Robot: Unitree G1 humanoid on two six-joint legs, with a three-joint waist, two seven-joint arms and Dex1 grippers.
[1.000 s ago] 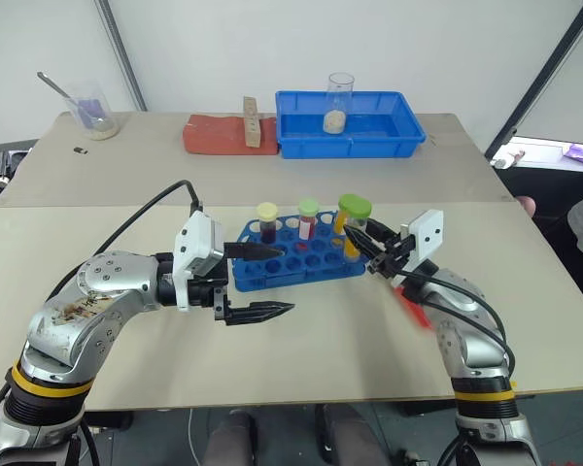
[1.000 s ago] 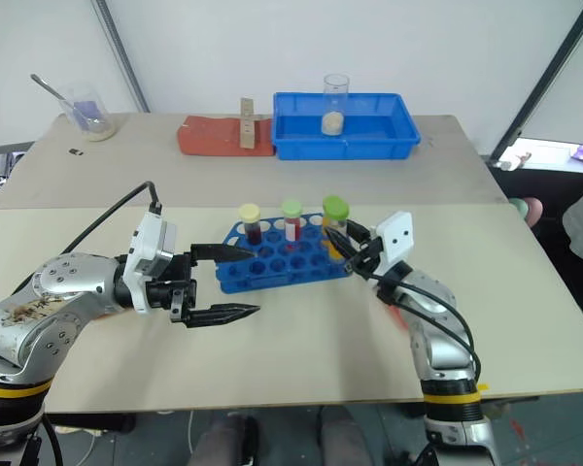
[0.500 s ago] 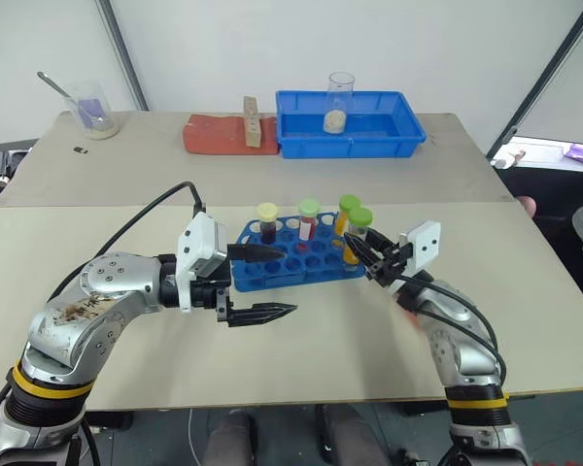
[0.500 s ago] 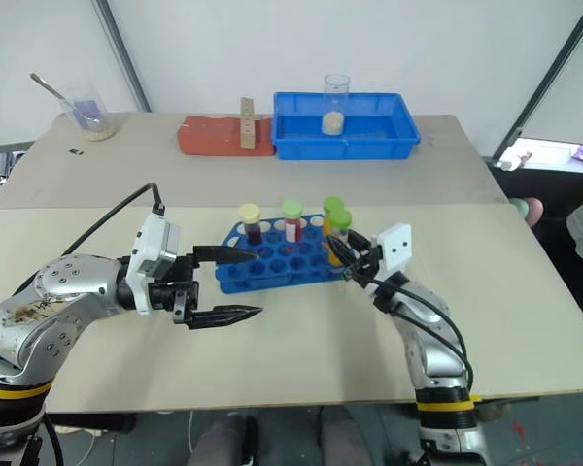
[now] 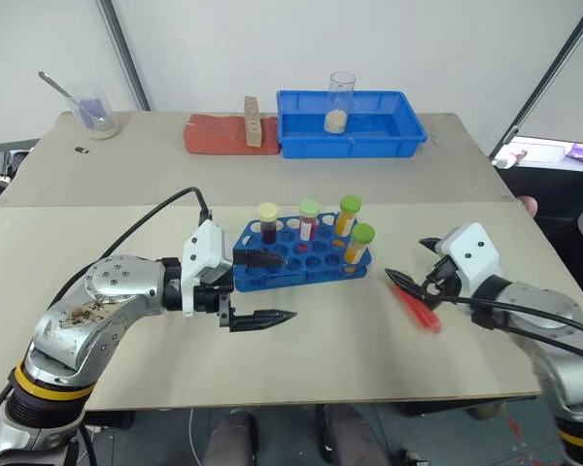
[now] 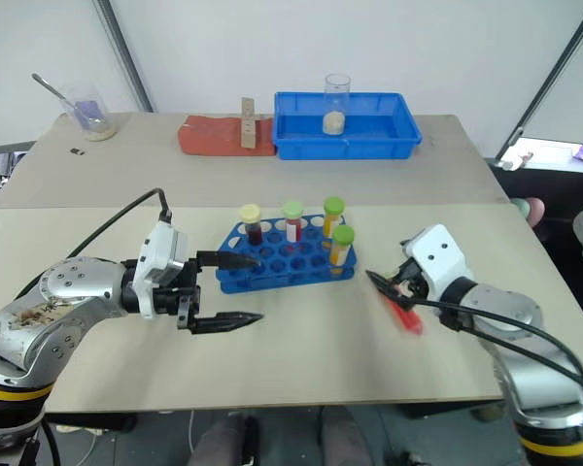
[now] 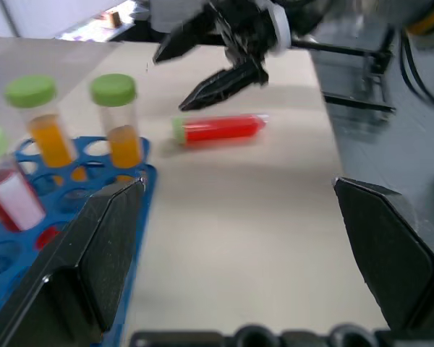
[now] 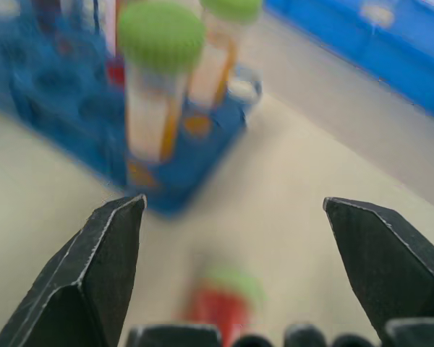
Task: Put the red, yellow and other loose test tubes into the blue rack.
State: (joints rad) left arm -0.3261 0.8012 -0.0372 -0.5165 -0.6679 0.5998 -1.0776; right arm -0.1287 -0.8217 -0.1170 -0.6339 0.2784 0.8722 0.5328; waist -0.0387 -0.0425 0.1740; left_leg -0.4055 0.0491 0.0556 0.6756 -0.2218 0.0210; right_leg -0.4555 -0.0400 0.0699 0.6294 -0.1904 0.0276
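Four capped tubes are seated in the rack (image 5: 301, 254). Both the left claw (image 5: 262, 289) and the right claw (image 5: 415, 277) are released; a red tube (image 5: 415, 306) lies on the tabletop (image 5: 350, 340).

Even, bright overhead light is falling across the table (image 5: 97, 243) (shadows staying soft); both wrist views are blurring, the blue rack (image 8: 72, 123) especially.

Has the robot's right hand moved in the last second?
Yes. The right hand has pulled away from the blue rack, out to the robot's right, and now hangs open over the red tube.
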